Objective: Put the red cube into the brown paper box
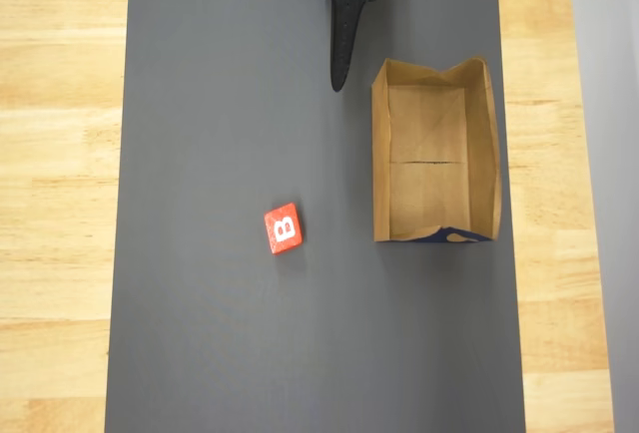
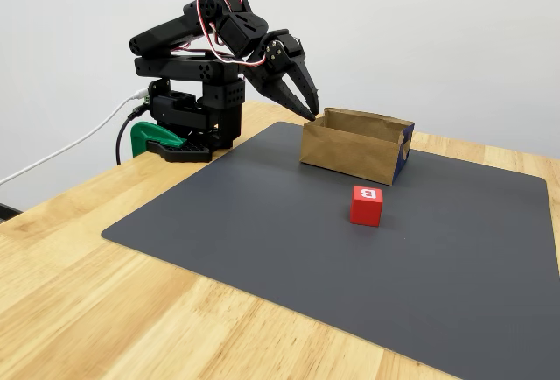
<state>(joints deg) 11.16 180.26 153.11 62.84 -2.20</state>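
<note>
I see the cube (image 1: 284, 228) mid-mat (image 1: 200, 353), apart from the box (image 1: 483, 144) by the right edge. Gripper (image 2: 308, 109) fingers fully shut, empty. Looks light, rigid; I'd pinch opposite flat faces.

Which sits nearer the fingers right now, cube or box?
The brown paper box: its corner lies just beside the fingers, while the red cube sits mid-mat.

I see the red cube (image 1: 284, 228) lying flat on the grey mat (image 1: 220, 333), its white "B" facing up, turned a little askew. The brown paper box (image 1: 485, 144) stands open and empty well to its right in the overhead view, blue trim on its near short edge.
</note>
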